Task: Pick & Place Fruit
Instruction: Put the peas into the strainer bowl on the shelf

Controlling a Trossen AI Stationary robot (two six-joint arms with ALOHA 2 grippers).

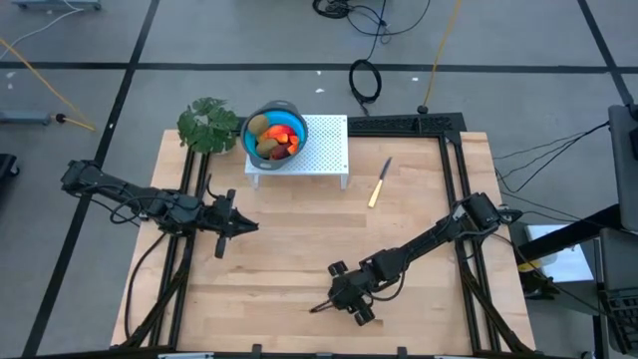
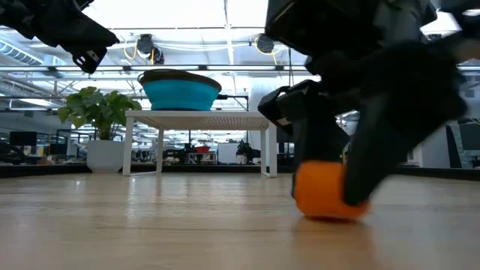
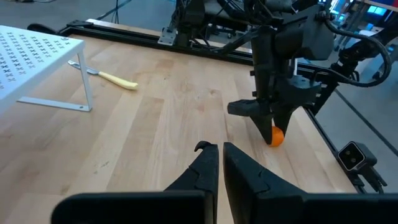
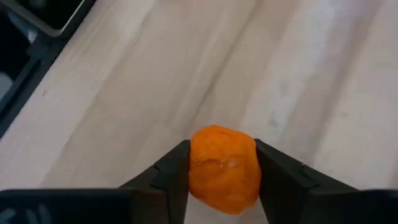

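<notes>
An orange ball (image 4: 224, 168) lies on the wooden table near its front edge, right of the middle, also visible in the low view (image 2: 324, 193). My right gripper (image 4: 222, 148) reaches down over it with a finger on each side; in the high view the gripper (image 1: 324, 305) hides the ball. A blue bowl (image 1: 248, 140) holding several fruit pieces stands on a white perforated stand (image 1: 324, 145) at the far middle. My left gripper (image 1: 249, 226) hangs shut above the table's left half, touching nothing. My right gripper pinches the orange ball between its two fingers, one pad on each opposite side (image 4: 194, 163). The fingers slant down from the table's far right. The ball's underside (image 2: 326, 215) rests on the table.
A pale-handled knife (image 1: 379, 184) lies right of the stand. A green leafy plant (image 1: 207, 124) stands at the far left corner. Black frame rails (image 1: 454, 170) run along the table's right and left sides. Bare wood lies between the arms.
</notes>
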